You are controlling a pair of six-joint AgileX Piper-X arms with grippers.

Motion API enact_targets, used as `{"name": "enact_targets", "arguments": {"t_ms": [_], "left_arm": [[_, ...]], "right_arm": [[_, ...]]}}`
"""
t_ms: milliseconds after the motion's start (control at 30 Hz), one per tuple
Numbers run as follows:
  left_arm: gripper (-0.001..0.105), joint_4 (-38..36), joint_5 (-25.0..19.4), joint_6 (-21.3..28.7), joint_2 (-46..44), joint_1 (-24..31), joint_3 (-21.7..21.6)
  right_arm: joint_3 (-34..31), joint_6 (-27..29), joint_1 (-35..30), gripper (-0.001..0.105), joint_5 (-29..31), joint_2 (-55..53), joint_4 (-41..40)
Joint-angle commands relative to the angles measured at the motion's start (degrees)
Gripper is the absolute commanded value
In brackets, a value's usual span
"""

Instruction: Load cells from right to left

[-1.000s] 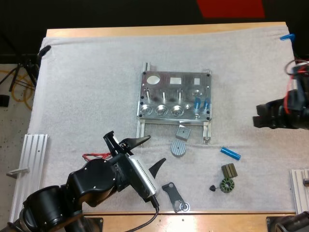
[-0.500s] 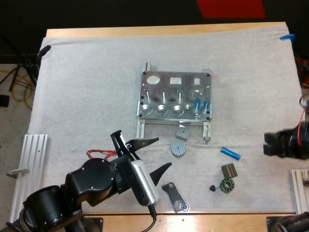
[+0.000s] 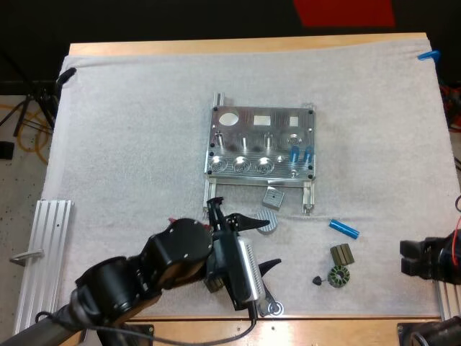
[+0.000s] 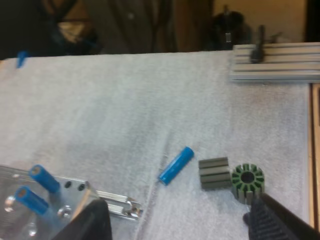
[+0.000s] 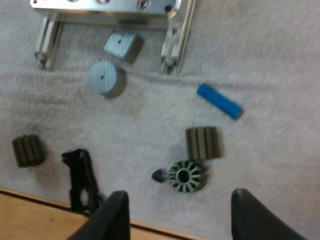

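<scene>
Cells: two seated, one loose, both grippers open

At middle of mat [image 3: 130,130] sits metal fixture [image 3: 261,143]. In its near right corner stand two blue cells [image 3: 300,153], upright. Toward mat's near right corner lies the loose cell [image 3: 343,228], flat, just beyond a dark ribbed block [image 3: 342,254] and a green toothed ring [image 3: 338,277]. Between fixture and mat's near edge hangs left gripper [image 3: 274,244], fingers [image 4: 280,222] spread wide, holding nothing; one tip by grey ribbed disc [image 3: 263,225]. At mat's right edge, near side, right gripper [image 3: 408,258], fingers [image 5: 116,215] apart, empty.
</scene>
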State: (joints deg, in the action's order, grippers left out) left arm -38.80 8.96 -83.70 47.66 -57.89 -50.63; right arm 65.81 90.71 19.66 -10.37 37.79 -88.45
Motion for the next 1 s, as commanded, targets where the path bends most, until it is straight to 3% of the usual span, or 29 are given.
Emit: {"name": "enact_targets", "arguments": {"t_ms": [0,233,333,533,767,967], "left_arm": [[0.058,0.85,2.08,0.33,0.78,1.39,-0.74],[0.058,1.01,8.32,7.41,7.44,9.06,-4.36],[0.058,1.01,10.64,10.68,10.59,10.11,-6.67],[0.058,1.01,13.8,12.36,18.18,10.09,-10.92],[0.058,1.01,13.95,18.89,26.88,10.09,-14.61],[0.058,1.01,13.95,21.35,34.0,10.09,-17.18]], "right_arm": [[-0.82,-0.92,-0.23,0.046,-1.35,-0.72,-1.44],[-5.88,-5.03,-0.23,0.046,-5.56,-3.86,-1.44],[-7.01,-5.71,-0.23,0.046,-6.23,-4.4,-1.44],[-8.07,-5.71,-0.23,0.046,-6.07,-4.39,0.35],[-8.82,-5.92,-0.23,0.046,-3.56,-4.39,1.15],[-8.82,-6.05,-0.23,0.046,-3.56,-4.39,1.13]]}}
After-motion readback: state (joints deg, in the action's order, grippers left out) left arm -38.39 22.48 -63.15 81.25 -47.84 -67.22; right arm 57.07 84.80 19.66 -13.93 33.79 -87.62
